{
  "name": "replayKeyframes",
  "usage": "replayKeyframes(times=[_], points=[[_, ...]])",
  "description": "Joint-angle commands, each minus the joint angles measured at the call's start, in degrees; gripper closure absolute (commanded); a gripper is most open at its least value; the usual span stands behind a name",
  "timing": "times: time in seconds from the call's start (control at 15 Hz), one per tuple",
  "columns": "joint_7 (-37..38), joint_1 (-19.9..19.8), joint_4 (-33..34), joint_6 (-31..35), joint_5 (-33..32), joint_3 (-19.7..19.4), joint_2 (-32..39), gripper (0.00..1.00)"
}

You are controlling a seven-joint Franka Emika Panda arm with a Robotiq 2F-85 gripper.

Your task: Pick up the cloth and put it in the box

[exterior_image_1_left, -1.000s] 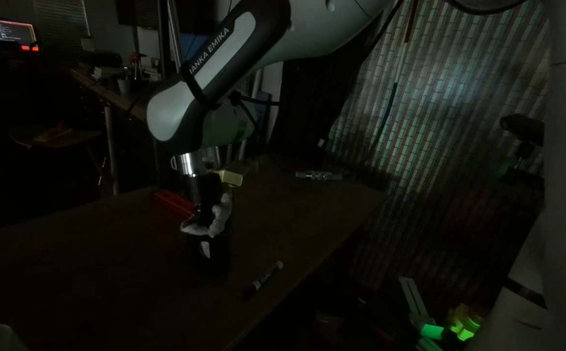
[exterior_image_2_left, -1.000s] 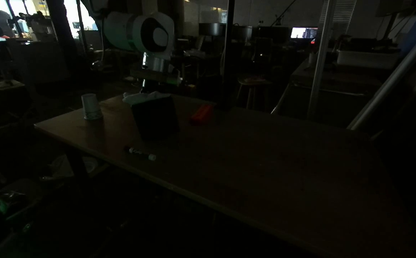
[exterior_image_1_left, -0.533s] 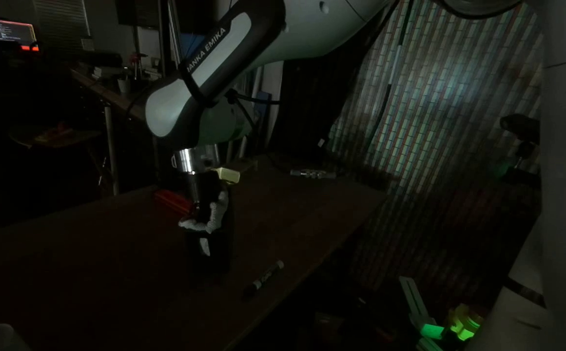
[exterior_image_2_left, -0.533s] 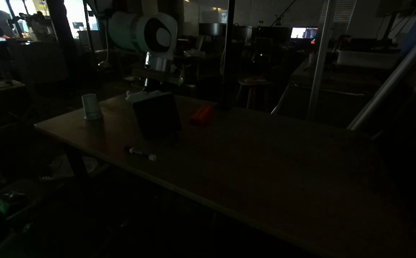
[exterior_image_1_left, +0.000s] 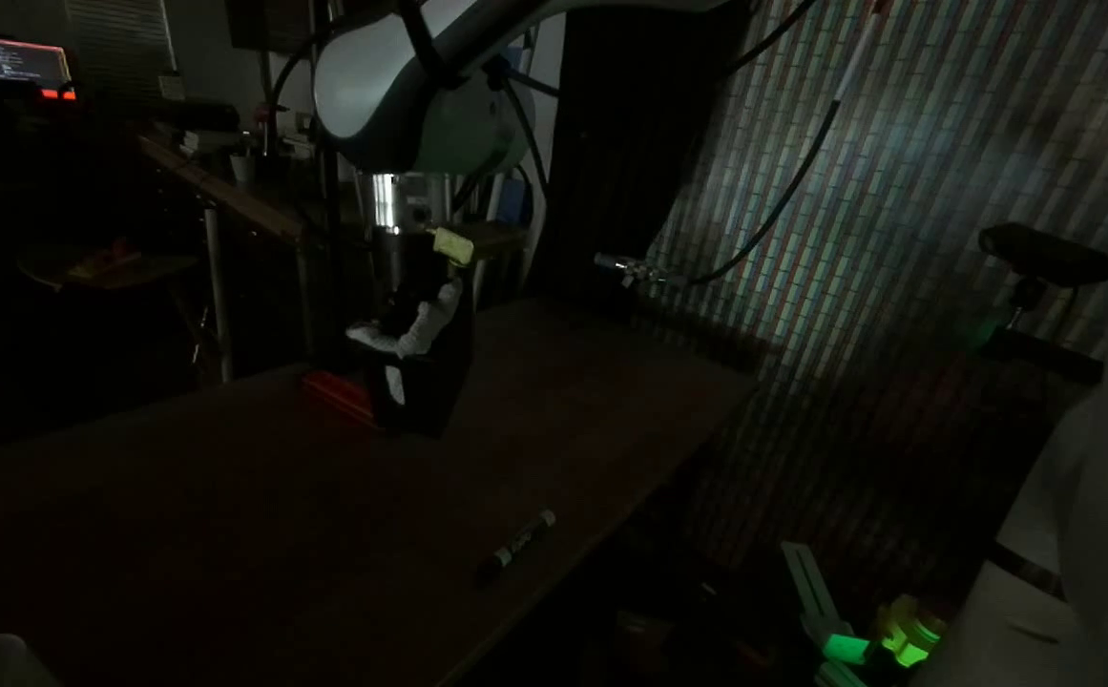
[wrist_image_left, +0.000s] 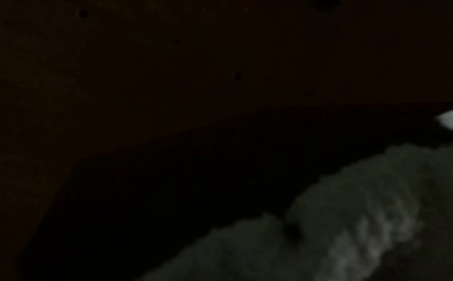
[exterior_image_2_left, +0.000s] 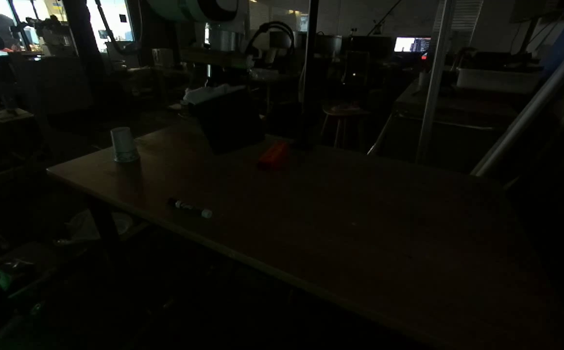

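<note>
White cloth (exterior_image_1_left: 432,319) bulges atop a black box (exterior_image_1_left: 437,386), eleven o'clock from the marker (exterior_image_1_left: 520,544). The gripper (exterior_image_1_left: 406,307) points down there; apart or clamped, I cannot tell. Pick-up seems done; tucking in and release likely remain.

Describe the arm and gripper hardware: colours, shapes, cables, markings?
Arm: rounded, pale grey-white shell with black sections; shiny silver collar below. Black cables run off it. Pale-yellow block sits near the gripper, which looks dark, finer detail lost in shadow. No markings legible.
</note>
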Motion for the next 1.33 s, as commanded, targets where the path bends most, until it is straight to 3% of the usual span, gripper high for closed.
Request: replayKeyframes(times=[0.0, 0.53, 0.6, 0.73, 0.93, 1.2, 1.27], points=[[4.8, 0.9, 0.2, -1.5, -0.4, -0.4, -3.9, 0.99], [9.7, 2.5, 0.8, -3.4, -1.4, -0.1, -3.8, 0.97], [10.0, 2.6, 0.8, -3.5, -1.4, -0.1, -3.8, 0.66], [10.3, 2.8, 0.7, -3.7, -1.3, -0.1, -3.9, 0.60], [10.4, 2.7, 0.9, -4.0, -0.8, -0.2, -3.5, 0.40], [10.4, 2.5, 0.7, -3.7, 0.0, -0.2, -3.8, 0.40], [10.4, 2.5, 0.8, -3.6, 0.1, -0.1, -3.7, 0.90]])
